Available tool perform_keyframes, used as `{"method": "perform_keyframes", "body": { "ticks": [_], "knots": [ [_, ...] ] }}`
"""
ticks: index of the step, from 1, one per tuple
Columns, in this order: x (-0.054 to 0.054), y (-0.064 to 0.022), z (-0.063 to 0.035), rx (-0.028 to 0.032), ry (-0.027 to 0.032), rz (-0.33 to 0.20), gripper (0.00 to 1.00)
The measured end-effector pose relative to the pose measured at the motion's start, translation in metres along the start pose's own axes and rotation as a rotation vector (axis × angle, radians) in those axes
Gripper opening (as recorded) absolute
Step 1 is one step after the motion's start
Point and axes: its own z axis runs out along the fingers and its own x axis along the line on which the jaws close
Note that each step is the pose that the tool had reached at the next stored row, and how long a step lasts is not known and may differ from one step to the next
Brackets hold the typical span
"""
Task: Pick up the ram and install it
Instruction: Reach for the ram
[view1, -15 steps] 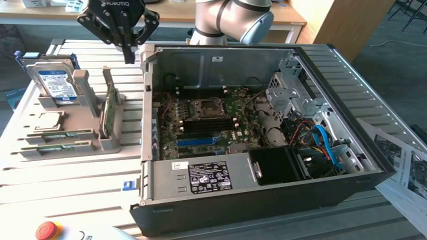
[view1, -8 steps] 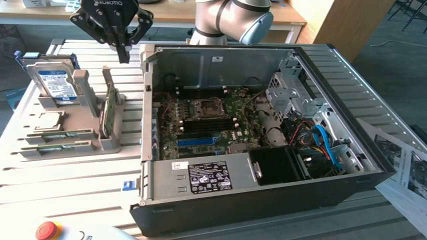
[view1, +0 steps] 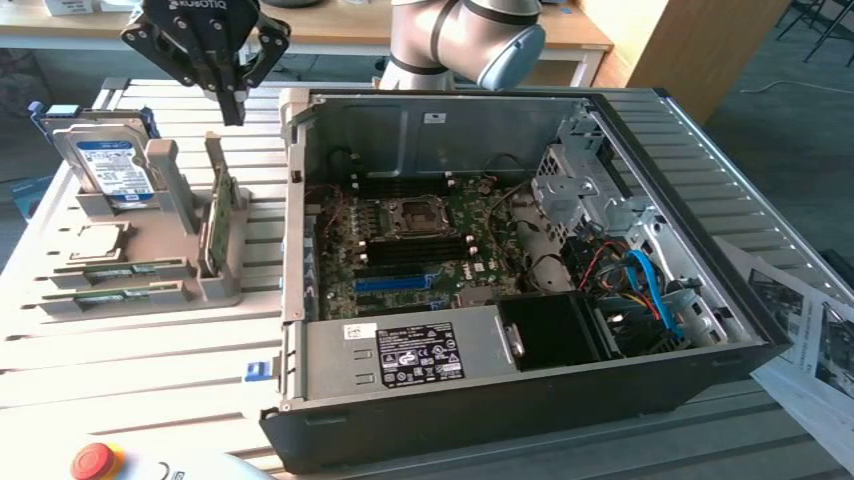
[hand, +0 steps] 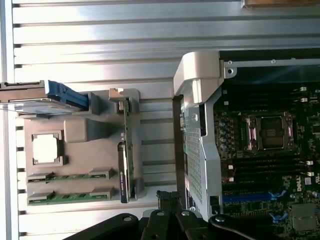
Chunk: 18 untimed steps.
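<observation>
Fingers pressed together and empty, the gripper (view1: 234, 100) hung above the grey holder (view1: 167, 240), whose low front slots carried the ram (view1: 223, 205) standing on its long edge; a clean pick would likely need jaws parted, squared across the stick's flat faces and lowered mid-length.

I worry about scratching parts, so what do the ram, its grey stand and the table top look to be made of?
The ram: thin green board with a dull finish, likely fibreglass circuit laminate. The grey stand: even matte grey with blocky moulded posts, probably plastic. The table top: pale silvery slats with long grooves and a soft sheen, seemingly extruded aluminium.
</observation>
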Motion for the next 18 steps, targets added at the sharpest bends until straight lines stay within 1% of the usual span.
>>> {"method": "perform_keyframes", "body": {
  "ticks": [18],
  "knots": [
    [0.036,0.0016,-0.0008,0.0000,0.0000,0.000,0.11]
  ]
}}
